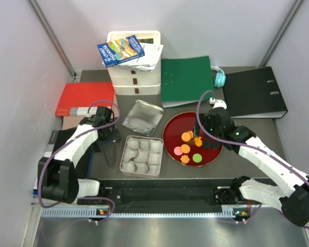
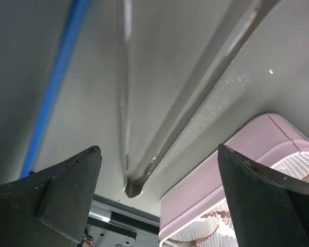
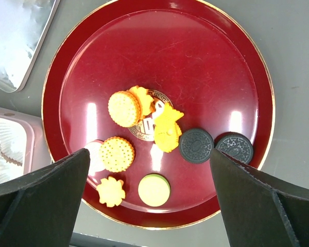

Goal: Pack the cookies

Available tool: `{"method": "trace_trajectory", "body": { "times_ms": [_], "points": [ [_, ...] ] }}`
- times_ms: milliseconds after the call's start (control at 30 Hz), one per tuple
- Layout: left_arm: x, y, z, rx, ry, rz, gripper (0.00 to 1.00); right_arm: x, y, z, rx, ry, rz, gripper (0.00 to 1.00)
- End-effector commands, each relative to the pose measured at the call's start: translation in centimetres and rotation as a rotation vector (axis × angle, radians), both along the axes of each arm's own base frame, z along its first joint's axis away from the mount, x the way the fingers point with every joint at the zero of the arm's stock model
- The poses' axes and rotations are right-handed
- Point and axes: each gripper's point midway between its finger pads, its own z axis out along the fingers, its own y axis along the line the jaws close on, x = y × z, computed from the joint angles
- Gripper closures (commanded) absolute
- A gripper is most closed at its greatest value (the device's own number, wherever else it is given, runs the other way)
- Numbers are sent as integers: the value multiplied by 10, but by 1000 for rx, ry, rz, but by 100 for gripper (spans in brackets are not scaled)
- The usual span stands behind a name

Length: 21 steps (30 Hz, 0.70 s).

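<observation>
Progress: barely begun, I reckon. I see no cookie in the tin.
Cookies (image 3: 167, 135): all on the red plate (image 3: 195, 67), directly below the R jaws and mostly in the gap between them. I count approx nine: orange rounds, orange flower shapes, two black, one pink, one green. A couple overlap near the plate's middle, so there may be more.
R jaws: spread wide, gripping nothing, hanging above the plate. The black pair lies toward one finger, the pink one toward the other.
L jaws: also wide apart and empty, over metal tongs on the desk (image 2: 185, 62).
Tin (image 1: 142, 137): just beside the L jaws, on the side toward the R jaws. In the L wrist view, its pink wall sits by one finger.
Paper cups (image 1: 144, 157): look all white from the top cam, so prob. unfilled.
Lid (image 1: 143, 117): off, lying on the desk beyond the tin, away from both jaws.
Left to do: every cookie needs to go plate to cups, then maybe the lid on (my guess).
Next pick: the black pair lies apart from the pile, so I'd try those first.
</observation>
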Motion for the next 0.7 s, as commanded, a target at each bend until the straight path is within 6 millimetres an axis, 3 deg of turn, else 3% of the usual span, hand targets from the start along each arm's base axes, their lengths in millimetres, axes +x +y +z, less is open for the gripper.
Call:
{"method": "trace_trajectory", "body": {
  "times_ms": [0,567,667],
  "points": [
    [14,-11,-8,-52,-16,-34,1,6,9,15,47,-47,14,1],
    [2,-4,-53,-11,164,-67,2,10,12,-4,49,-17,-7,1],
    [1,-5,-59,-14,194,-93,11,10,12,-6,45,-9,-12,1]
  ]
}}
